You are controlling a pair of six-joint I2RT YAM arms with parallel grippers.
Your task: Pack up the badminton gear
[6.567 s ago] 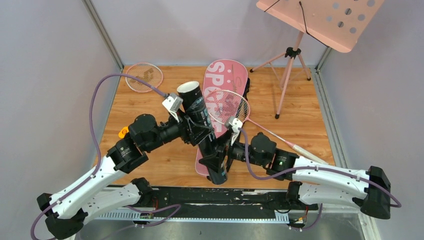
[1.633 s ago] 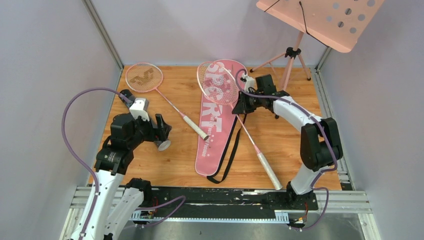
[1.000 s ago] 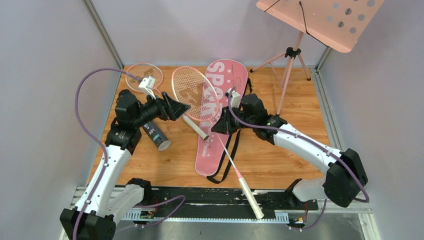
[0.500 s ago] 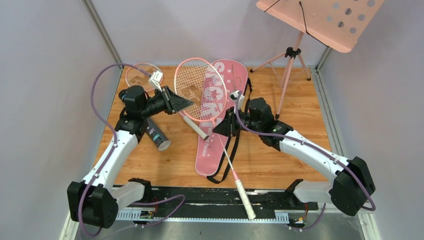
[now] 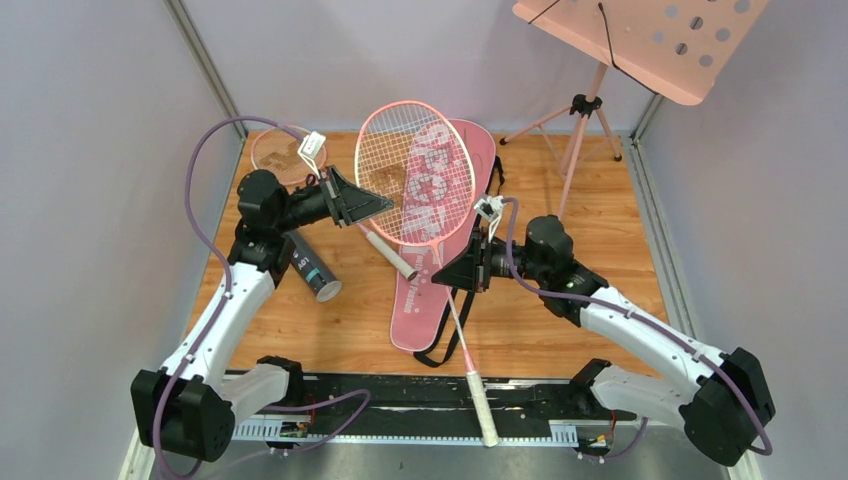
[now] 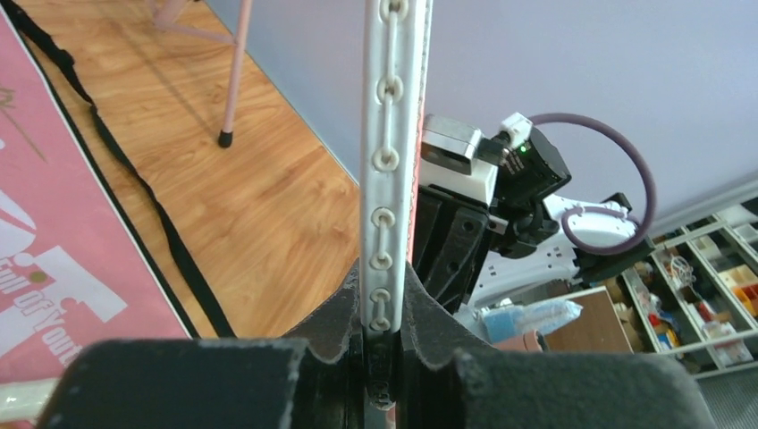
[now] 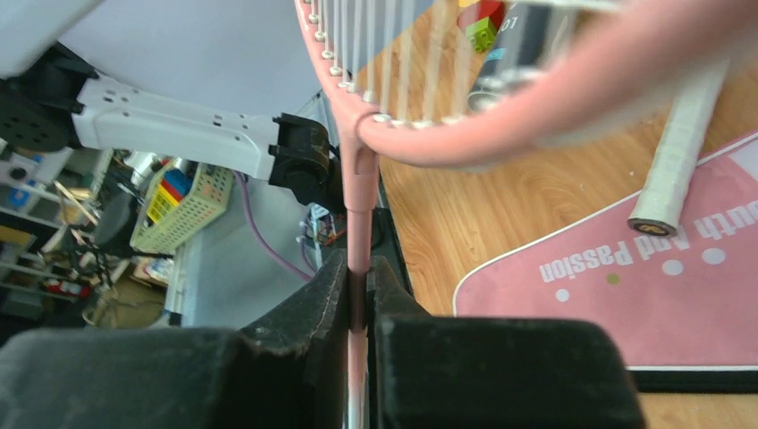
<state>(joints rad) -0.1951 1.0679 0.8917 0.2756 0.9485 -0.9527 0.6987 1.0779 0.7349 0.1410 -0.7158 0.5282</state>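
- Racket A [image 5: 418, 170], pink-framed, is hanging in the air above the table [image 5: 330, 330]. You are holding it with both arms at once.
- Your left gripper [image 5: 372, 204] is pinching the left rim of the head. In the left wrist view, its fingers [image 6: 433, 335] are pressing together on the white grommet strip.
- Your right gripper [image 5: 445, 277] is clamping the thin pink shaft just below the throat. The right wrist view shows both pads touching the shaft.
- Racket A's white handle is pointing toward the arm bases and reaching past the near table edge.
- From above, its head is overlapping the far end of the pink "SPORT" bag [image 5: 425, 300], which is lying flat mid-table with its black strap [image 5: 455, 335] trailing to the right.
- Racket B [image 5: 392, 255] is lying on the table. Its head is sitting in the far-left corner, partly hidden behind your left arm, and its handle end is reaching the bag's left edge.
- The black tube [image 5: 310, 272] is lying on its side near your left arm, apart from Racket B.
- The pink music stand [image 5: 640, 40] is standing at the far right.
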